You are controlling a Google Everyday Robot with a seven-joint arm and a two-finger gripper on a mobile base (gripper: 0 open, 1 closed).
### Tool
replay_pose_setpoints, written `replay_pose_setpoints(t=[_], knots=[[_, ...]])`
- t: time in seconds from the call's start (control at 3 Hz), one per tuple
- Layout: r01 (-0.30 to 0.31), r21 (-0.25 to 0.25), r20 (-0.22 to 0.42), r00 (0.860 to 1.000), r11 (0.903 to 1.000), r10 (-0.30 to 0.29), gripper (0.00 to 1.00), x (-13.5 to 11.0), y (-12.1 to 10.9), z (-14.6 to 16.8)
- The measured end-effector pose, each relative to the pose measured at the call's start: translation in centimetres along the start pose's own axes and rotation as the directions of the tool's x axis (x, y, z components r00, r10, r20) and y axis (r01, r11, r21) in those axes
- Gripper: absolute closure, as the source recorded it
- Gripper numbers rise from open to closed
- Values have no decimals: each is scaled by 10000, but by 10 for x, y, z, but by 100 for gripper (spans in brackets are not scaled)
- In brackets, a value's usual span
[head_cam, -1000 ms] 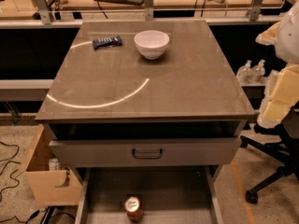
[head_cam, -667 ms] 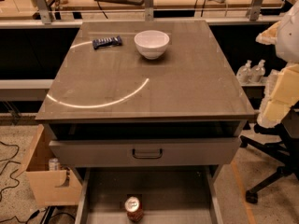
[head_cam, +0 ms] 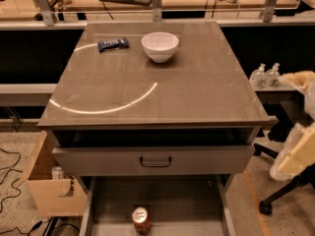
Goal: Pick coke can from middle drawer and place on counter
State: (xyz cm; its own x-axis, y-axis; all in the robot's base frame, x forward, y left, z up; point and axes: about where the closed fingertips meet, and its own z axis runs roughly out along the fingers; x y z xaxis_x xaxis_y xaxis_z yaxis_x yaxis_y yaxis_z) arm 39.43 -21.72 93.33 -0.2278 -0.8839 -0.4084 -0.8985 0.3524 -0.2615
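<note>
Standing in middle drawer [head_cam: 183, 204], coke can [head_cam: 141, 220], far from right-edge tool [head_cam: 301, 154].

The gripper [head_cam: 297, 154] hangs at the right edge, below the pale arm [head_cam: 306, 85].

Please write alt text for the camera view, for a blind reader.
A coke can stands upright in the open middle drawer below a grey counter holding a white bowl and a dark packet. The gripper hangs at the right edge, beside the counter.
</note>
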Motion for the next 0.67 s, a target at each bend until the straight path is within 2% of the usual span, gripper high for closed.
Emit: replay_pose_setpoints(t=[0.33,0.67], knots=[[-404,329,1118,9931,9986,365,0,26,36,28],[-1436,357,2512,9591,9890,1302,0,66,78,85]])
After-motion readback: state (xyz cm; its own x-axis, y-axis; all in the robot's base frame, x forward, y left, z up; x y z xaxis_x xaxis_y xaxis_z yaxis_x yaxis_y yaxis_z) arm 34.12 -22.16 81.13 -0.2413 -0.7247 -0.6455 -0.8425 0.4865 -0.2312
